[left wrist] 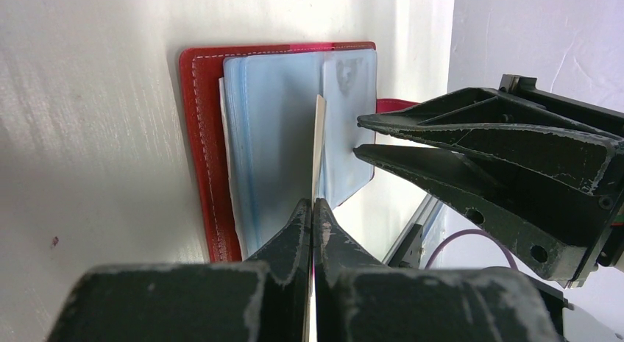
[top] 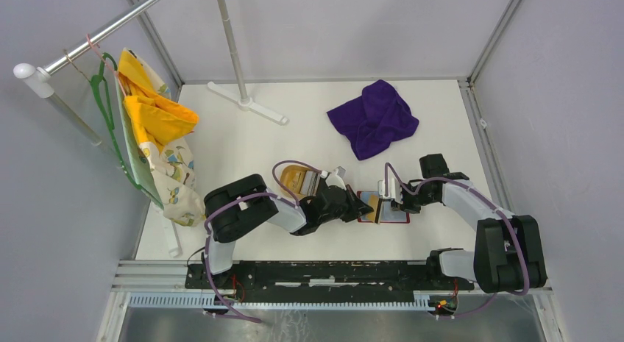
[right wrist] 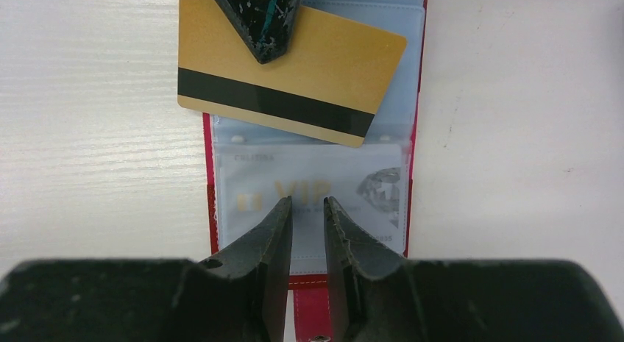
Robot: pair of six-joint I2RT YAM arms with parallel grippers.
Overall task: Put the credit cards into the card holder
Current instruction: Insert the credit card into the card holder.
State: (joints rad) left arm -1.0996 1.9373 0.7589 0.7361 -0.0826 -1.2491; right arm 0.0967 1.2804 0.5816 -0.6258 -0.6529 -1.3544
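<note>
Card holder [left wrist: 200,136] lies open and flat near the surface's near edge, right of middle. Left gripper [left wrist: 313,204]: jaws clamped on a gold credit card [right wrist: 324,70], over the holder's clear sleeves. Right gripper [right wrist: 307,202]: jaws narrowly parted, nothing between them, tips over the sleeve with the VIP card [right wrist: 346,173].

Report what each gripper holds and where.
Left gripper pinches the gold card by the long edge away from its stripe. Right gripper is at the sleeve of the holder; it grips nothing.

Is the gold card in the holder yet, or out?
Out. The left gripper pinches the gold card over the open holder; no sleeve covers it.
</note>
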